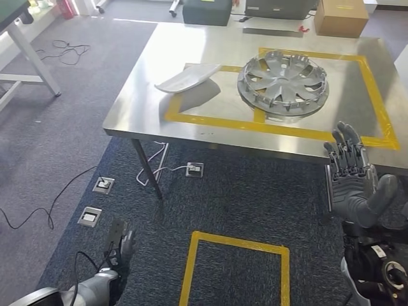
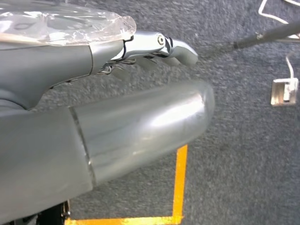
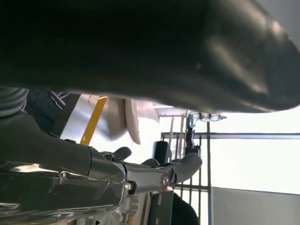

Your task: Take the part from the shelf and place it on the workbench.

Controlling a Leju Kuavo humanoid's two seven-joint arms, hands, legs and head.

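On workbench (image 1: 144, 95): hubcap (image 1: 283, 81) in tape | right hand (image 1: 354, 178) spread, empty | left hand (image 1: 120, 248) unclear

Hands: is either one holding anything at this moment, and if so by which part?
Nothing is held. The right hand is raised near the table edge with fingers spread, empty. The left hand hangs low over the carpet, empty too. The hubcap lies on the table.

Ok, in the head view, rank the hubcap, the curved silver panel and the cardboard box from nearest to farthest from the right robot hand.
1. Hubcap: on the workbench inside the yellow tape, just ahead and left of the right robot hand.
2. Curved silver panel: farther left on the workbench, at the tape's left corner.
3. Cardboard box: beyond the bench's far edge.
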